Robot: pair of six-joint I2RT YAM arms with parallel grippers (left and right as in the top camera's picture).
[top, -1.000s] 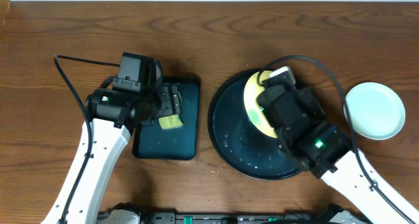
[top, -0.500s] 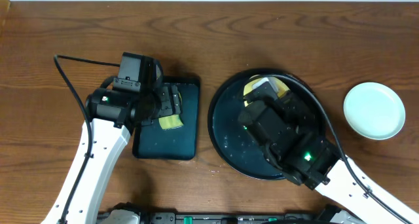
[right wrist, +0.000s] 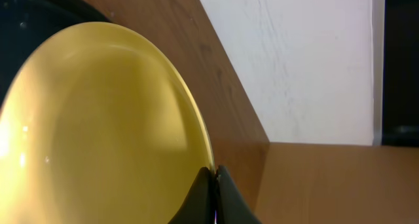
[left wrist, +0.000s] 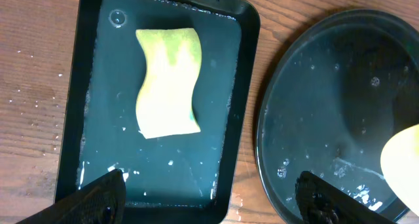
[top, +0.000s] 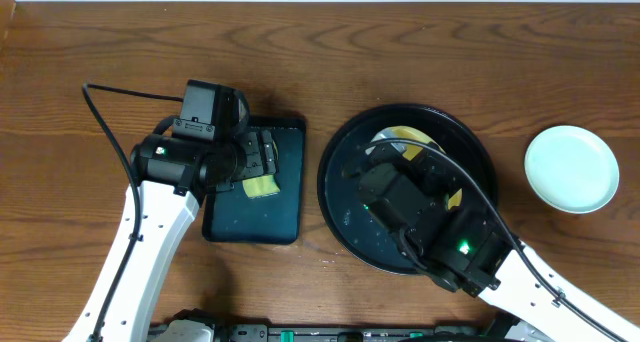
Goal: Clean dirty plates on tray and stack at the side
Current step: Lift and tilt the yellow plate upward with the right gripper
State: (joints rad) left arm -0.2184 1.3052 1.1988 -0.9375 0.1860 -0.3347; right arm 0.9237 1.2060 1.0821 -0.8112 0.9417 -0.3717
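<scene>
While the left gripper (left wrist: 209, 201) hangs with jaws spread wide over the teal tray (left wrist: 98, 139) and its yellow sponge (left wrist: 167, 83), the right gripper (right wrist: 213, 185) pinches the rim of the pale yellow plate (right wrist: 98, 119) above the black tray (top: 340, 207). One mint plate (top: 571, 169) lies on the table (top: 100, 42), right of the black tray, apart.

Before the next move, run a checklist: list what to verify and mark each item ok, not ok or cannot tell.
1. Right gripper shut on the rim of the yellow plate: ok.
2. Yellow plate held over the black tray, not over bare table: ok.
3. Yellow plate free of smears: cannot tell, since only one face shows.
4. Left gripper open over the teal tray, gripping nothing: ok.
5. Sponge lying flat in the wet teal tray, ready to be picked up: ok.
6. Mint plate set on the table to the right of the black tray: ok.
</scene>
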